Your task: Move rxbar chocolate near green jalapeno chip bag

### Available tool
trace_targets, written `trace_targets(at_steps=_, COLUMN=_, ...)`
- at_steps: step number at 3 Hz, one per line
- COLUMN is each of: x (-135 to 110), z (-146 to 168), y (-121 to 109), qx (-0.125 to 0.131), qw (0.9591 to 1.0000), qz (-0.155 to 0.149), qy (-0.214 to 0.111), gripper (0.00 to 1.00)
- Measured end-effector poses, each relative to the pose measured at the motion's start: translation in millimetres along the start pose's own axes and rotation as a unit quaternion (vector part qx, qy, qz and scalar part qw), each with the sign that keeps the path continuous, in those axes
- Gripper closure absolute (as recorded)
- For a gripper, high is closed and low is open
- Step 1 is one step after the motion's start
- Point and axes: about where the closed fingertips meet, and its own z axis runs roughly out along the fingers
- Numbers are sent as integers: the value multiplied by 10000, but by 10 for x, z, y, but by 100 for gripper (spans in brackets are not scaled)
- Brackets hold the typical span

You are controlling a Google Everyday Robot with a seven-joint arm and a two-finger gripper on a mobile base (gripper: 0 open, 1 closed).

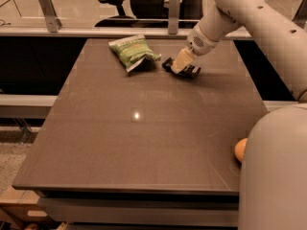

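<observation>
Currently, rxbar chocolate (191, 71) lies flat on the table (144, 147), far side, right of centre. The hand (178, 67) is down on top of it, covering its mid section; dark ends show either side. Whether the hand is gripping the bar or merely resting on it: cannot tell. Green jalapeno chip bag (130, 51) sits to the left of the bar, near but apart, approx. same row. Orange fruit (239, 150) at near right edge, well apart, partly hidden by robot body.
</observation>
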Motion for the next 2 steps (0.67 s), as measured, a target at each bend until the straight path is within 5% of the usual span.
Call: trace_targets(at_steps=2, x=0, z=73, y=14, qx=-45, qw=10000, qz=-6, qy=26, gripper=36)
